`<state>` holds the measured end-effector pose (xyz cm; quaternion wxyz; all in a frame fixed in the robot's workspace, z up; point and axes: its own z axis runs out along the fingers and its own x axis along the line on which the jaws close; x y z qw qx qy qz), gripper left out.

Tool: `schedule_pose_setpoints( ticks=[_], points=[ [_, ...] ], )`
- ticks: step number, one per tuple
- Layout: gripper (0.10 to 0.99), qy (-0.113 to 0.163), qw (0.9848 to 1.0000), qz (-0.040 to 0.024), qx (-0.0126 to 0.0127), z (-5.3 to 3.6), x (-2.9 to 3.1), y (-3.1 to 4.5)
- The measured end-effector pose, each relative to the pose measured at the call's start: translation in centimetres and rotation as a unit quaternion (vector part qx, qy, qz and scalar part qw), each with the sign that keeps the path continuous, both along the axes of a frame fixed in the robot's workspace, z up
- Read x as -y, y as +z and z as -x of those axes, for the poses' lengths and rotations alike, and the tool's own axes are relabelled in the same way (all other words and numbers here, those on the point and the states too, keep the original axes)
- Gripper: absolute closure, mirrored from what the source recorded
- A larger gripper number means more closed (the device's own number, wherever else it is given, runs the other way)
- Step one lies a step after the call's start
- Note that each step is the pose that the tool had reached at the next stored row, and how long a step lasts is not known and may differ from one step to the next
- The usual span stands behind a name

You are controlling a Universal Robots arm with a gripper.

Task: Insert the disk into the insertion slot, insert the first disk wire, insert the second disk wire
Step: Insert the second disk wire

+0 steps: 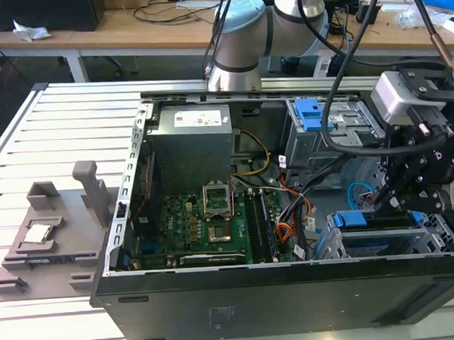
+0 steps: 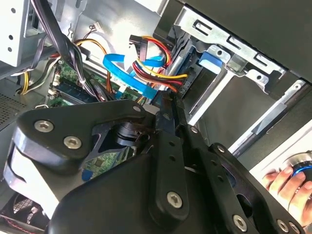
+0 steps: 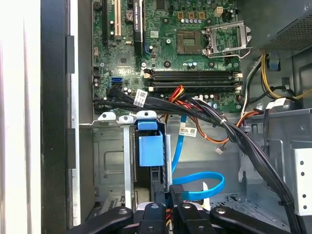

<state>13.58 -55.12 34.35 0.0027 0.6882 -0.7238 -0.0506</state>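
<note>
End effector [image 3: 168,207] of mine pinches the second disk wire [image 3: 202,187] at its plug beside the disk [image 3: 150,150], already slotted

hand [image 1: 396,195] | over disk [image 1: 351,219] | disk seated in insertion slot [image 1: 334,248]

Disk [image 3: 150,151] w/ blue handle sits in slot [image 3: 113,158]. Red-orange wires [image 2: 155,68] at its rear; blue cable [image 3: 202,187] loops beside, 3 o'clock.
</note>
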Motion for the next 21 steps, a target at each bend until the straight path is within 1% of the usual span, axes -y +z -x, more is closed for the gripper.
schedule_pose_setpoints(
  ticks=[3, 8, 14, 16, 17, 18, 19, 20, 21],
  points=[
    [0.925, 0.000, 1.0000, -0.0001, 0.0000, 0.00, 0.30, -0.10],
    [0.925, 0.000, 1.0000, 0.0000, 0.0000, 0.00, 0.37, -0.36],
    [0.925, 0.000, 1.0000, 0.0000, 0.0000, 0.00, 0.37, -0.40],
    [0.914, 0.000, 1.0000, -0.0002, 0.0000, 0.00, 0.37, -0.43],
    [0.851, 0.000, 1.0000, -0.0002, 0.0000, 0.00, 0.37, -0.42],
    [0.851, 0.000, 1.0000, 0.0000, 0.0000, 0.00, 0.37, -0.41],
    [0.851, 0.000, 1.0000, 0.0001, 0.0000, 0.00, 0.37, -0.25],
    [0.851, 0.000, 1.0000, 0.0003, 0.0000, 0.00, 0.37, 0.09],
    [0.851, 0.000, 1.0000, 0.0005, 0.0000, 0.00, 0.36, 0.62]
  ],
)
